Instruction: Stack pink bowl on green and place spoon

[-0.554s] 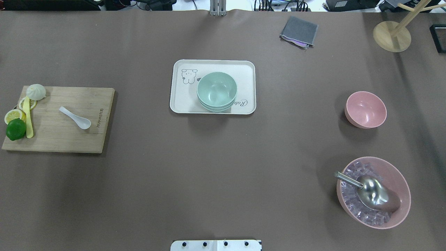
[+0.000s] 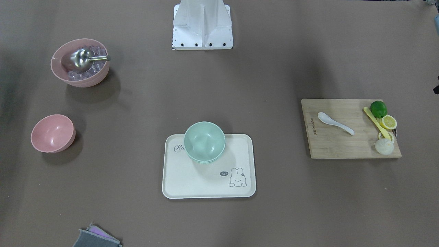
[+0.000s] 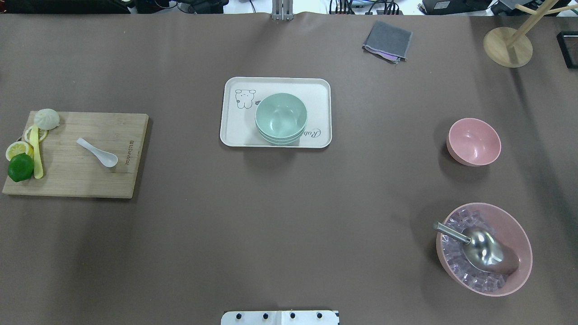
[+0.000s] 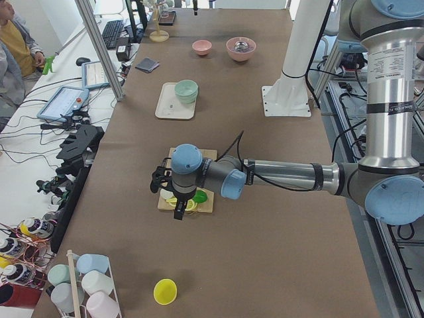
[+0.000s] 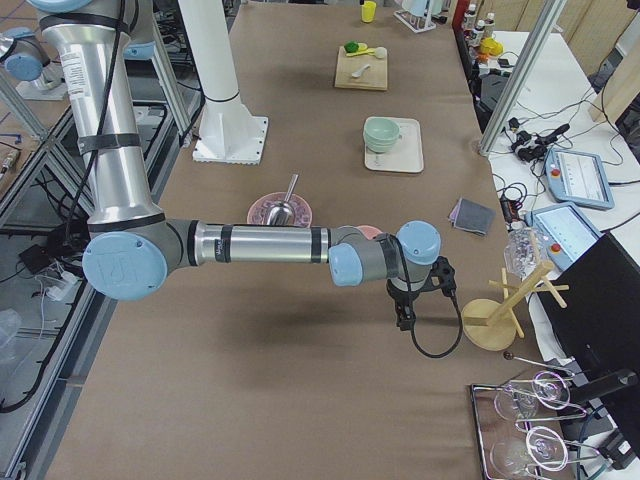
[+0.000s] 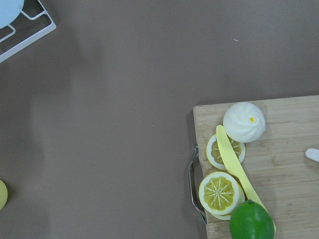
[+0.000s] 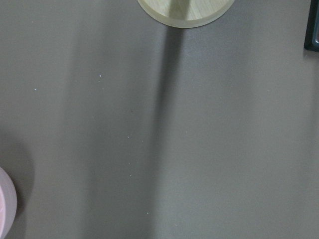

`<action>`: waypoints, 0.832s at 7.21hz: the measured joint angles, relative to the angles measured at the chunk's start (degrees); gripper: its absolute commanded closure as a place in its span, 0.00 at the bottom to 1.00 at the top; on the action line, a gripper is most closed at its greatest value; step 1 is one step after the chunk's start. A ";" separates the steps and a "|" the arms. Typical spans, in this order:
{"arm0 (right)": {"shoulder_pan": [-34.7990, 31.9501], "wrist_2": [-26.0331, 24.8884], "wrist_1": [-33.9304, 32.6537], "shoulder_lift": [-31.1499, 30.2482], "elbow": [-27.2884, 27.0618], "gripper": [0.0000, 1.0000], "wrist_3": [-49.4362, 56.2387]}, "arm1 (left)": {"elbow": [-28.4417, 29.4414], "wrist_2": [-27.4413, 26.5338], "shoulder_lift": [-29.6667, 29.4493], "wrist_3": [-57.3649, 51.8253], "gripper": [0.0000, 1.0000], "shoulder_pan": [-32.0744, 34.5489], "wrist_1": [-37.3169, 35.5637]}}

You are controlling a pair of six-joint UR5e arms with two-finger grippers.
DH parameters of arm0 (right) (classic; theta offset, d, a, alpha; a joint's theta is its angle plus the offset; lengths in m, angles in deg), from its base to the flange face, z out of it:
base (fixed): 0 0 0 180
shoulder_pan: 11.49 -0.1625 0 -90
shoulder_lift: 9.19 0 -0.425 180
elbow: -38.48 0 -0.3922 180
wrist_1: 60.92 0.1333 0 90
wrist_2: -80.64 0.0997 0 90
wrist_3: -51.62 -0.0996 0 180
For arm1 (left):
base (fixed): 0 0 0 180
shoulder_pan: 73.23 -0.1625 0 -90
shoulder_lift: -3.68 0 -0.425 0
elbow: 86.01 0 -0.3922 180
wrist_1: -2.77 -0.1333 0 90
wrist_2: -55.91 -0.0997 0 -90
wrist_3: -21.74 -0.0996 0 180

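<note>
Bowls stand apart on the brown table (image 3: 289,216): the pink bowl (image 3: 474,141) sits upright and empty on the robot's right side, well away from the green bowls (image 3: 281,118), which are nested in a stack on the white tray (image 3: 235,133) at mid-table. The white spoon (image 3: 97,152) lies on the wooden cutting board (image 3: 90,183) on the robot's left, its scoop end toward the tray. It is apart from the lime (image 3: 20,167), lemon halves (image 3: 18,149), yellow knife (image 3: 37,155) and steamed bun (image 3: 47,118) crowded at the board's outer end. The left gripper (image 4: 176,207) hangs just beyond that fruit end of the board. The right gripper (image 5: 404,312) hangs over bare table between the pink bowl and the wooden stand (image 3: 507,47). Both show only in the side views, and their jaws are wide open. On the robot's near right, a larger pink bowl (image 3: 524,234) holds ice cubes (image 3: 456,262) and a metal scoop (image 3: 485,250). A folded grey cloth (image 3: 387,40) lies near the far edge.
</note>
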 measured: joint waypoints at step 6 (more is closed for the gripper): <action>1.07 1.53 1.71 -2.30 -4.78 0.00 -6.37 | -0.47 1.34 0.74 2.28 0.02 -0.36 1.24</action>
